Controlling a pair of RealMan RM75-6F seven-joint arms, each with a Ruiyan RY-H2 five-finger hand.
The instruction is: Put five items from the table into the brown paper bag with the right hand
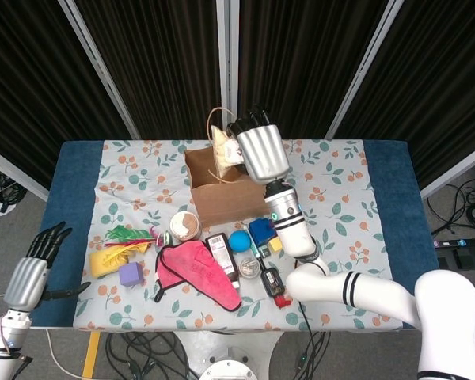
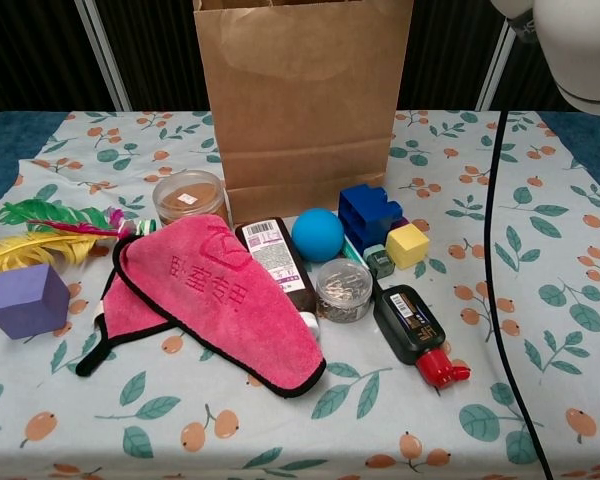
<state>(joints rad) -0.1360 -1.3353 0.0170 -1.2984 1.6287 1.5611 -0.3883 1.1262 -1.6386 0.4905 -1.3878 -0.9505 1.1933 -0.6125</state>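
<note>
The left hand hangs off the near left corner of the surface, above its level, fingers apart and holding nothing.

On the patterned cloth, furthest left, a yellow and green feather lies flat with a purple cube just in front of it. Next comes a pink cloth with black trim, spread out and partly folded over itself. Behind it stands a round tub with a brown lid, and beside the cloth's right edge lies a dark brown bottle with a white label, on its side.

The brown paper bag stands upright at the middle back of the surface, mouth open upward. In the head view the right hand sits directly over that mouth, clamped on a pale crinkly packet (its contents are too small to make out) which hangs above the bag's opening, at or just over the rim; whether it touches the paper I cannot tell.

In front of the bag sit a blue ball, a clear round box of small metal bits, a blue toy block, a yellow cube, and a black bottle with a red cap lying on its side. A black cable hangs across the right of the chest view.
</note>
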